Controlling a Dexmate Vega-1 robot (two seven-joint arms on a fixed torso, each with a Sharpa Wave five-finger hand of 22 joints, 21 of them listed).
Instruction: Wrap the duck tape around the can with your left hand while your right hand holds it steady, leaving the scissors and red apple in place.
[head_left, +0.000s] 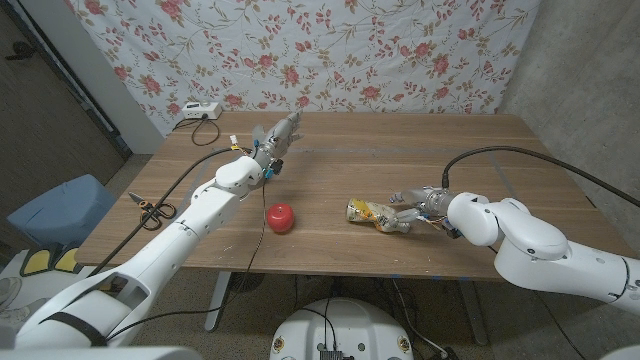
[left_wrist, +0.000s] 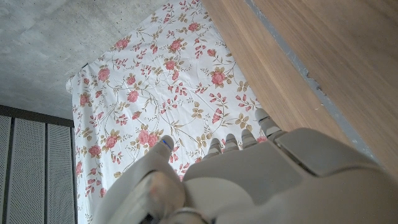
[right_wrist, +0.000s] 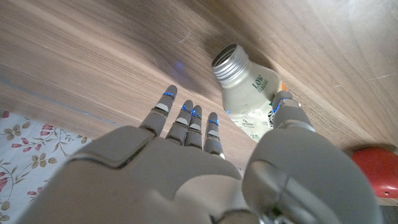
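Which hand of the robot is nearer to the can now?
The right hand is nearer: it is at the can, which lies on its side. The left hand is raised far off, beyond the red apple.

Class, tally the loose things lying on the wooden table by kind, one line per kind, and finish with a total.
Can: 1
Red apple: 1
Scissors: 1
White device with cable: 1
Total: 4
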